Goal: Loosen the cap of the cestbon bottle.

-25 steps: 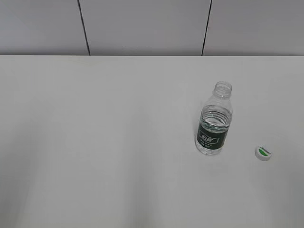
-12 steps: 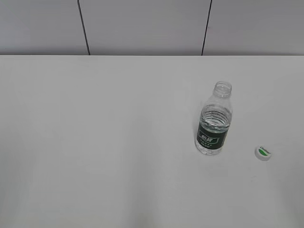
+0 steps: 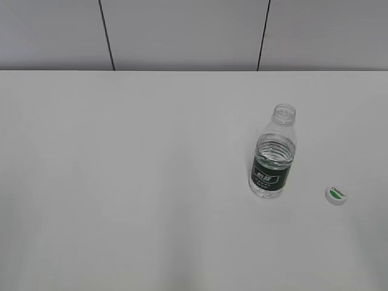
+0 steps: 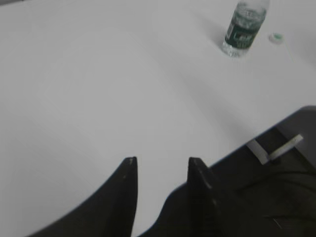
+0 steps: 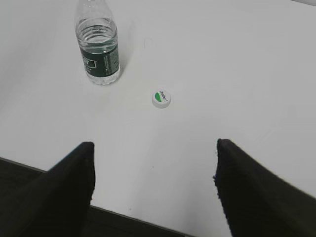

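The cestbon bottle (image 3: 273,153) stands upright and uncapped on the right half of the white table (image 3: 133,182), its clear ribbed body holding water, with a dark green label band bearing white lettering around its lower part. The cap (image 3: 336,195), small, round and white with a green leaf mark facing up, lies on the table to the bottle's right, apart from it. The left end effector (image 4: 160,170) holds nothing with its fingers narrowly parted, and the right end effector (image 5: 153,163) is spread wide and empty above the table's near edge, short of the cap.

I'm getting bright, even, diffuse light with only faint soft shadows on the white table (image 3: 121,182). My left wrist view is hazy and soft, its dark fingers (image 4: 126,197) blurred; the exterior view is sharper.
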